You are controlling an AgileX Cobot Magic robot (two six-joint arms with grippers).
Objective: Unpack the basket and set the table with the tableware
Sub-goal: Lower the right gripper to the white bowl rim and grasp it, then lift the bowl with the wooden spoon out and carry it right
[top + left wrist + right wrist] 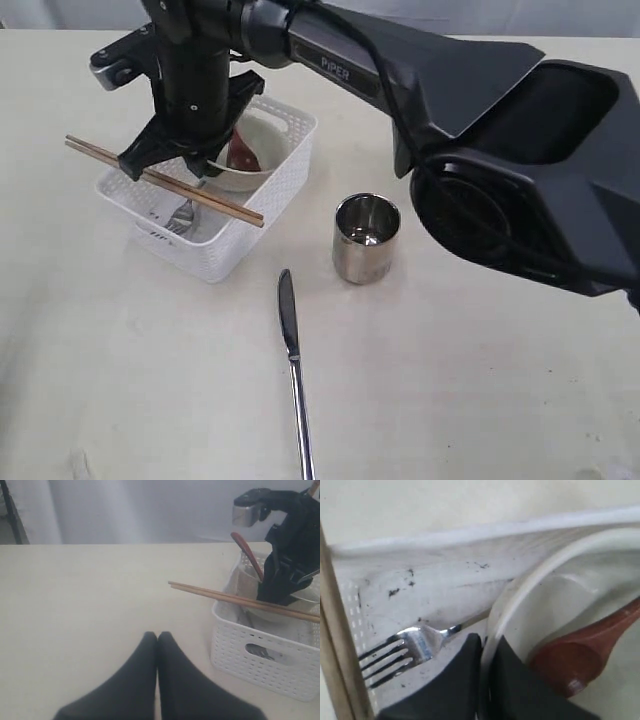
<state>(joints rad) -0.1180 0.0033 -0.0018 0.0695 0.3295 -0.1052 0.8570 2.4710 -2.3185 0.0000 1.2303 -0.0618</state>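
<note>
Pale cream wood-look on the table point(120, 380), marked with faint greyish scuffs. White on the basket point(275, 185), walls patterned in a fine lattice of small holes; dark specks and smudges on its pale floor. Warm light brown on the chopsticks point(160, 180). Mirror-bright steel on the cup point(365, 250), dark reflections inside. Silver-grey on the knife point(293, 360) and the fork point(415, 647). Off-white on the bowl point(560, 595); glossy reddish brown on the spoon point(575, 655). Matt black on the arm point(450, 70), with pale "PIPER" lettering. Black too on the left gripper point(157, 640) and right gripper point(487, 647). Pale grey on the backdrop point(125, 510).
</note>
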